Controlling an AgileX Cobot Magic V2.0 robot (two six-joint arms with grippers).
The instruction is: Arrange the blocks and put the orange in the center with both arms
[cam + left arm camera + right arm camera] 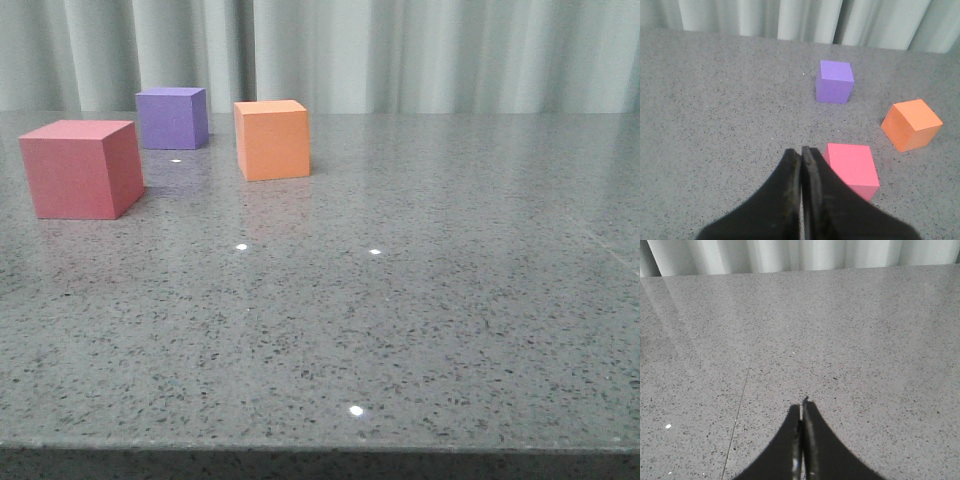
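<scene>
Three cubes stand on the grey speckled table (420, 330). The pinkish-red block (80, 168) is at the left, the purple block (172, 117) behind it, and the orange block (272, 139) to their right, slightly tilted. All three sit apart. In the left wrist view my left gripper (801, 151) is shut and empty, just short of the pinkish-red block (852, 166), with the purple block (835, 81) and the orange block (911, 124) beyond. My right gripper (802, 407) is shut over bare table, no block in its view. Neither gripper shows in the front view.
Pale curtains (400, 50) hang behind the table's far edge. The table's front edge (320, 448) runs along the bottom of the front view. A thin seam (742, 395) crosses the tabletop in the right wrist view.
</scene>
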